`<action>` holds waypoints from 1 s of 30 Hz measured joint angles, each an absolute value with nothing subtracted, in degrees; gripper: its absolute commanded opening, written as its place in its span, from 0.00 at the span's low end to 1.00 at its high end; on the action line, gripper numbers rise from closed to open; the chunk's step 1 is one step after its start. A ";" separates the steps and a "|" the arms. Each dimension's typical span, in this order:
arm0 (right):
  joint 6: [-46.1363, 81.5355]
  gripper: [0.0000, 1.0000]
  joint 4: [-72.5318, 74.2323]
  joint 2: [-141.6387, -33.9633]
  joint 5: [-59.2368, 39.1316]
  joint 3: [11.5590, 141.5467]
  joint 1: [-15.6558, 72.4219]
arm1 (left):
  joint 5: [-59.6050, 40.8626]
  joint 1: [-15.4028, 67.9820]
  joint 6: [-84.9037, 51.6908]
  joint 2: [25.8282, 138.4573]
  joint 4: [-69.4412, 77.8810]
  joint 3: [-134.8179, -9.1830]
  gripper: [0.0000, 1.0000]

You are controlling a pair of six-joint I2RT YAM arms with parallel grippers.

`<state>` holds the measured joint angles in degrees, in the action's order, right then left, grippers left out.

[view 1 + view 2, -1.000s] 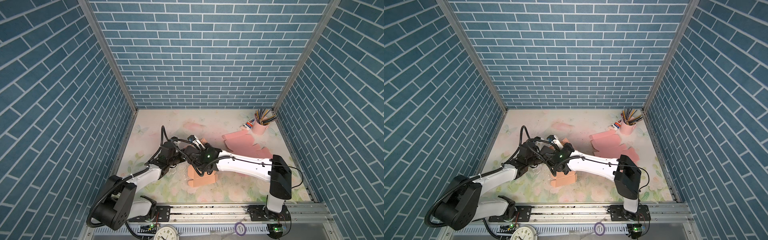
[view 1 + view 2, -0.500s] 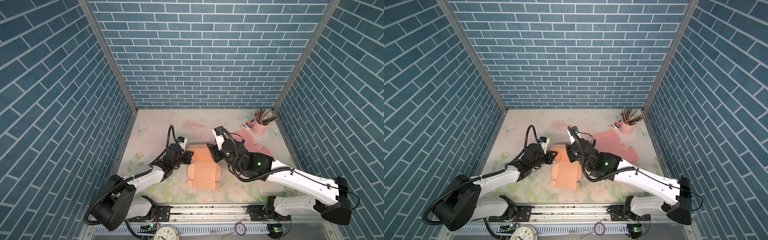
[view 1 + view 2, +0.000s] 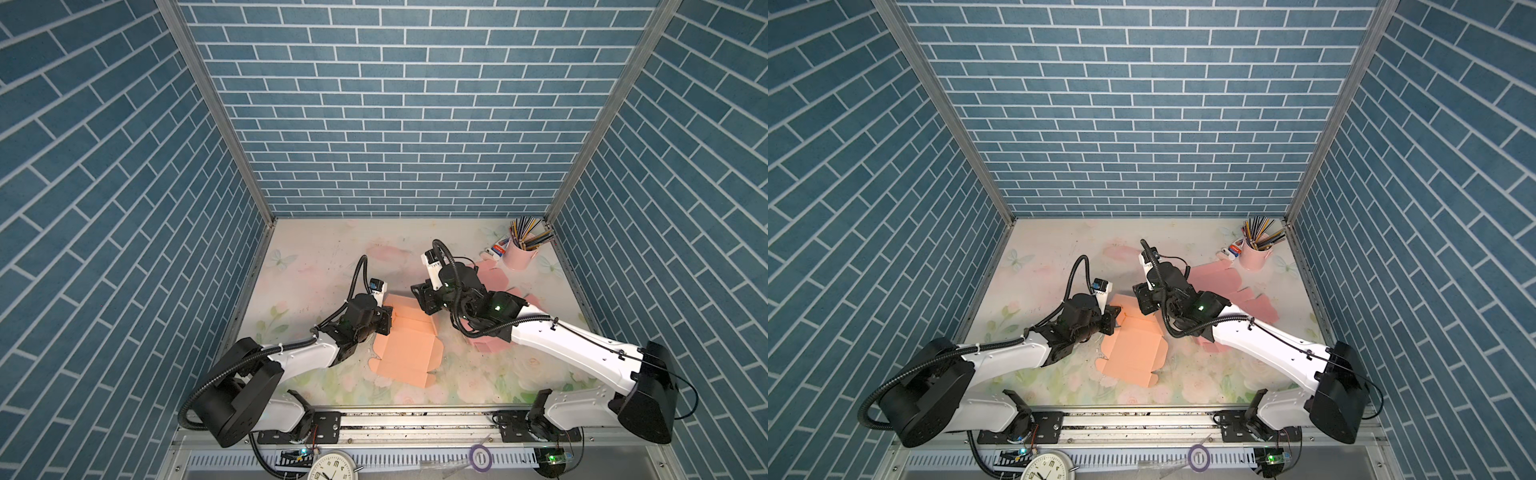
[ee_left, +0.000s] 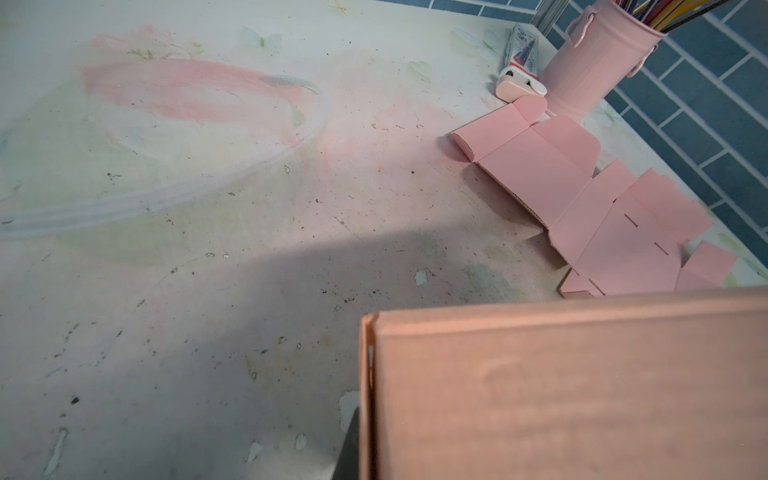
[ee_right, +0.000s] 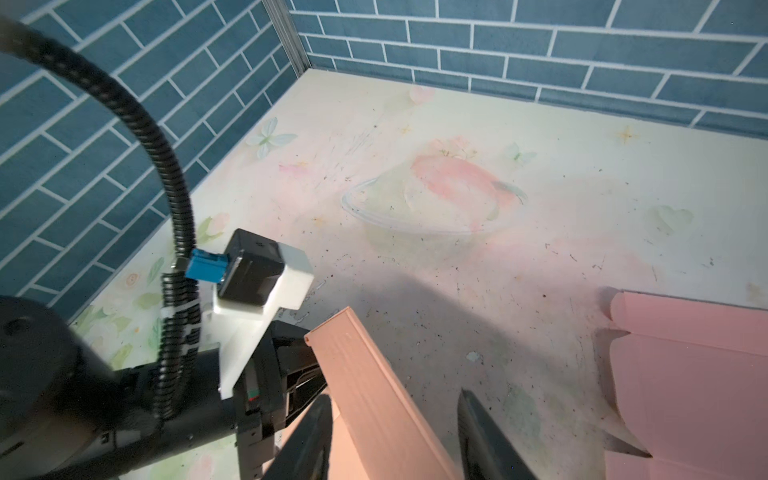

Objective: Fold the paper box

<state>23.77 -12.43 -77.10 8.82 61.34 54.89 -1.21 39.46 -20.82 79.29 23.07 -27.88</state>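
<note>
Because the left gripper [image 3: 385, 322] pinches one side wall of the orange paper box [image 3: 409, 351], which lies centrally on the surface [image 3: 316, 266], that wall stands raised, and the right gripper [image 5: 395, 419], jaws part open well above it, appears positioned to take over the fold.
</note>
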 measured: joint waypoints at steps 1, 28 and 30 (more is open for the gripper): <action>23.77 0.49 -12.14 -77.52 8.16 60.86 54.52 | -0.54 39.79 -20.49 79.90 23.09 -28.21 0.06; 23.51 0.52 -15.62 -82.70 1.08 60.05 54.02 | 7.25 42.04 -20.12 83.81 27.31 -26.28 0.22; 23.09 0.54 -16.38 -83.11 1.08 60.31 54.26 | 7.22 42.04 -20.51 83.29 27.75 -25.21 0.24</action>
<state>23.09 -16.38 -83.11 1.08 60.31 54.26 7.22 42.04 -20.51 83.29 27.75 -25.21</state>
